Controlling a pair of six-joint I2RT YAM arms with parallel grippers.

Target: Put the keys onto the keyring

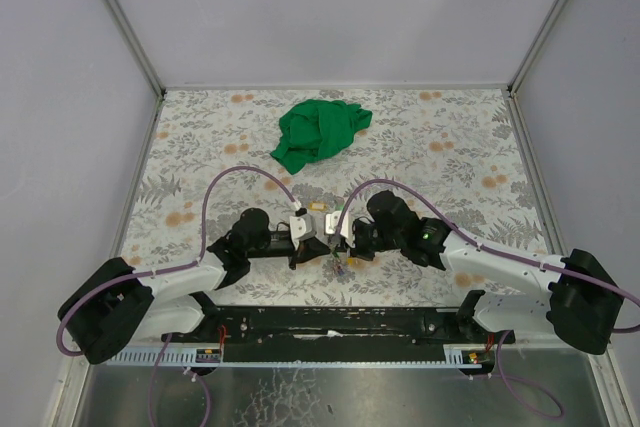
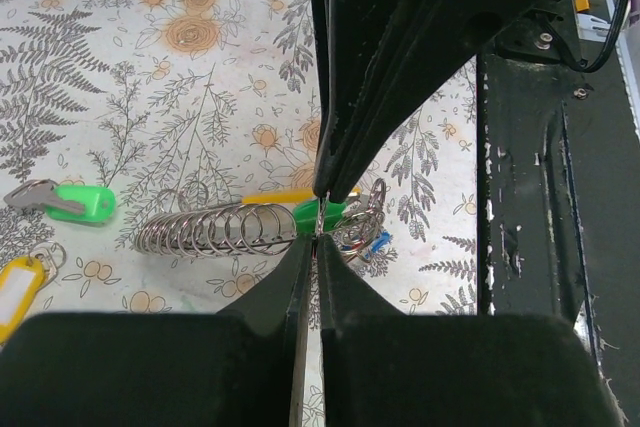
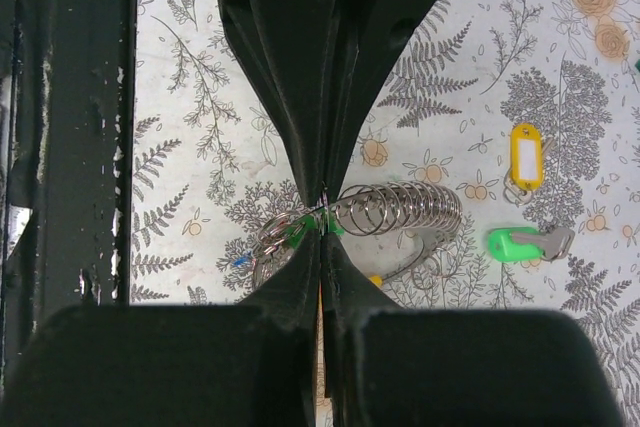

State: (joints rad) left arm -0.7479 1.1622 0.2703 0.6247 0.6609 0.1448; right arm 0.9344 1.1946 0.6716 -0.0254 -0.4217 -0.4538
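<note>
The keyring is a thin silvery wire point(image 2: 322, 215) carrying a row of small metal rings point(image 2: 215, 232). It also shows in the right wrist view point(image 3: 400, 209). Keys with green point(image 2: 322, 212), blue point(image 2: 381, 242) and yellow tags hang at it in a cluster point(image 1: 340, 267). My left gripper point(image 2: 318, 217) and my right gripper point(image 3: 321, 214) are both shut on the wire and meet tip to tip near the table's front edge. A loose green-tagged key point(image 2: 75, 203) and a loose yellow-tagged key point(image 2: 15, 285) lie on the cloth beside the rings; they also show in the right wrist view as a green tag point(image 3: 515, 244) and a yellow tag point(image 3: 525, 155).
A crumpled green cloth point(image 1: 320, 132) lies at the back middle of the floral table cover point(image 1: 450, 157). The black base rail point(image 1: 330, 322) runs close in front of the grippers along the front edge. Grey walls close in the table on three sides.
</note>
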